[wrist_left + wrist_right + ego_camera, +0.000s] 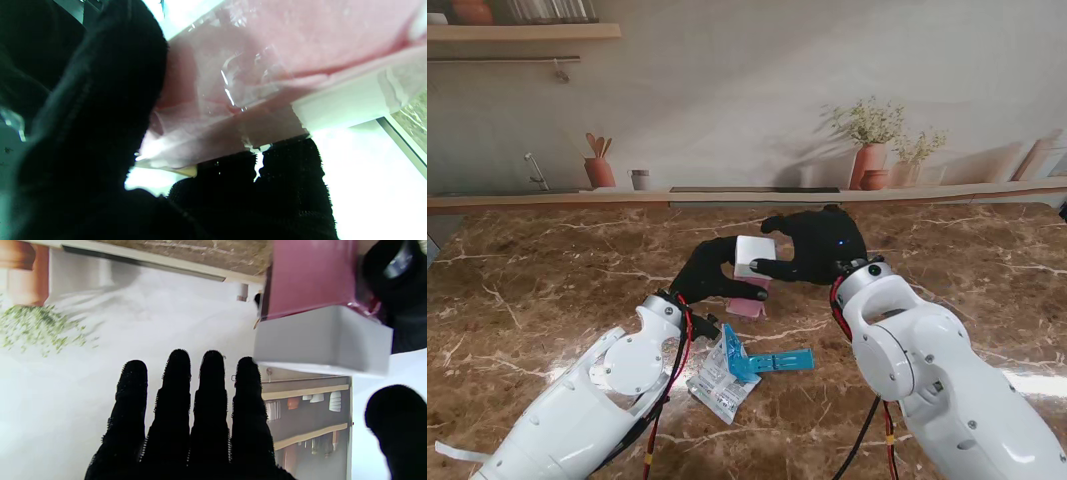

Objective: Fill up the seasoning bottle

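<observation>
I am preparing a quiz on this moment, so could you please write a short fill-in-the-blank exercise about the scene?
1. The seasoning bottle has a pink body and a ____ cap.
2. The bottle is held by the ____ hand.
3. The right hand has its four fingers stretched ____.
4. The clip on the clear bag is ____.

Missing words: white; left; straight; blue

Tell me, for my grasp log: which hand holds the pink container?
The left hand; it wraps the pink container, while the right hand has straight fingers beside the white cap.

Seasoning bottle [753, 262] mid-table btwn left hand [708, 271] & right hand [815, 248]; packet [723, 376] nearer to me.
</observation>
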Action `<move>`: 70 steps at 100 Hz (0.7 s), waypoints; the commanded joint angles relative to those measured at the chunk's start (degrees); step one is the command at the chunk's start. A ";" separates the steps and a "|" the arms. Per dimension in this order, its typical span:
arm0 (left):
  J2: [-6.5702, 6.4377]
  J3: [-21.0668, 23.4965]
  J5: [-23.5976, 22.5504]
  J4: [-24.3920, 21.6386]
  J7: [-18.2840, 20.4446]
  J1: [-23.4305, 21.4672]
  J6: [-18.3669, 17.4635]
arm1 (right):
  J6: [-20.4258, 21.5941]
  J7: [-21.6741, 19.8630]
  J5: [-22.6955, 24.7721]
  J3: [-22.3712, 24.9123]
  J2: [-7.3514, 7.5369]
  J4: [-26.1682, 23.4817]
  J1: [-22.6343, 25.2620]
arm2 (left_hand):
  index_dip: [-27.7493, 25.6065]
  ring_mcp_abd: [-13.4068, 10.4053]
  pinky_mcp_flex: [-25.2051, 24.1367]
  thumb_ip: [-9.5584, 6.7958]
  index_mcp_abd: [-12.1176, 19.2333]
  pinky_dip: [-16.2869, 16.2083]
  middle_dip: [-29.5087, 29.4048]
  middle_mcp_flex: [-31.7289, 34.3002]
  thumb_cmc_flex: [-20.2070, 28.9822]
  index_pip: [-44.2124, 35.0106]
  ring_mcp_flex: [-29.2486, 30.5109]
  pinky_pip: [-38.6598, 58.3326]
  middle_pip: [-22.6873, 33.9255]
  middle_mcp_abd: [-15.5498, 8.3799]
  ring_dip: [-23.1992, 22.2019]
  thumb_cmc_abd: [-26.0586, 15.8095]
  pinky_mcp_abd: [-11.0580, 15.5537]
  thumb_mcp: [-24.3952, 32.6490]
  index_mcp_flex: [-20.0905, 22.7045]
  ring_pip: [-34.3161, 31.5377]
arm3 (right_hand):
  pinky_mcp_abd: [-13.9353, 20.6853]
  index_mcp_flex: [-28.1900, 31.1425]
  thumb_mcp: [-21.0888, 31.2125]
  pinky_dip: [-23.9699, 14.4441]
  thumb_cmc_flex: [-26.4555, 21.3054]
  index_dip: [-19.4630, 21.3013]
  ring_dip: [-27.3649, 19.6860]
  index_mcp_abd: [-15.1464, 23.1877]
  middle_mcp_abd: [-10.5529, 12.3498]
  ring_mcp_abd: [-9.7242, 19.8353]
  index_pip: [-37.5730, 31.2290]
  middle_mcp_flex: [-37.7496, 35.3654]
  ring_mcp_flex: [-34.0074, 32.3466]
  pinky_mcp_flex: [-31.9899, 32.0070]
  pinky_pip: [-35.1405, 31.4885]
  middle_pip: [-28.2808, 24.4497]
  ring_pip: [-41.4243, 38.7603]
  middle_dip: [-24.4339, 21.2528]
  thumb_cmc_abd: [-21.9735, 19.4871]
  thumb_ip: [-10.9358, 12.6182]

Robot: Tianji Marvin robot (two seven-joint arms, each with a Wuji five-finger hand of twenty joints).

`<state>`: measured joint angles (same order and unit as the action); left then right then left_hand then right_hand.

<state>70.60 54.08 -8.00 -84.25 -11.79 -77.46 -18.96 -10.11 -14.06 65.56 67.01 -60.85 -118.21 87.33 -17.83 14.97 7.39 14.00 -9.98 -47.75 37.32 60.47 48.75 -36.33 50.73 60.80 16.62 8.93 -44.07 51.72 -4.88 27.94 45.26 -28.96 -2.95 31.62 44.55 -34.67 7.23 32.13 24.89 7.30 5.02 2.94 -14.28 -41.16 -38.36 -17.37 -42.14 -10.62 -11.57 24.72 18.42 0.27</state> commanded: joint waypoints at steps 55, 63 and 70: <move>2.01 5.08 -2.73 12.31 -8.74 1.78 0.43 | -1.85 9.08 -6.58 2.97 -0.73 5.13 7.52 | 2.00 -7.95 -1.12 -3.16 18.28 4.17 -2.48 1.56 3.82 -12.04 -1.20 -3.55 -2.44 -8.17 6.53 -15.87 4.85 24.84 5.04 5.45 | 2.87 -2.26 -0.60 6.72 -0.87 -0.58 -9.21 -1.42 0.14 2.76 1.35 4.04 3.78 0.67 7.92 3.90 5.52 -8.34 -1.15 2.51; 2.17 5.47 -2.40 14.01 -8.90 2.34 0.42 | -1.90 9.05 -6.96 3.74 -0.71 5.76 8.25 | 1.66 -8.61 -1.24 -3.20 18.20 4.72 -4.10 -0.07 3.60 -11.85 -2.10 -3.81 -1.82 -8.34 8.83 -15.73 4.99 25.15 4.26 6.41 | 4.68 -2.04 -0.58 9.29 -0.99 -0.87 -10.55 -1.84 0.03 2.99 1.44 4.43 4.13 0.87 10.11 4.25 5.88 -9.38 -1.06 2.50; 2.35 5.61 -2.02 15.81 -8.99 2.97 0.30 | -2.21 9.07 -7.69 4.50 -0.73 6.25 9.08 | 1.01 -9.17 -1.35 -3.12 17.92 5.64 -6.76 -2.34 3.35 -11.09 -3.10 -4.35 0.28 -8.56 12.97 -15.53 5.21 25.41 3.22 6.65 | 5.04 -2.09 -0.61 10.02 -1.02 -0.94 -10.84 -1.82 -0.11 2.92 1.45 4.93 4.63 1.14 10.58 4.39 5.95 -9.67 -1.16 2.49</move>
<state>72.82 59.43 -10.55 -69.72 -20.40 -75.18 -18.78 -11.69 -4.15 58.87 70.92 -61.66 -113.24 95.00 -15.48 10.68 7.27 14.00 -9.46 -43.36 31.83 59.13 48.68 -36.51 49.43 57.93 13.47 7.42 -33.45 50.29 -2.87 29.12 43.50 -23.54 0.01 30.43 44.55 -26.44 6.97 32.11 15.56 6.25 4.80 4.52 -13.67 -38.26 -35.47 -16.94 -33.00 -7.39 -6.40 16.14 17.79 1.04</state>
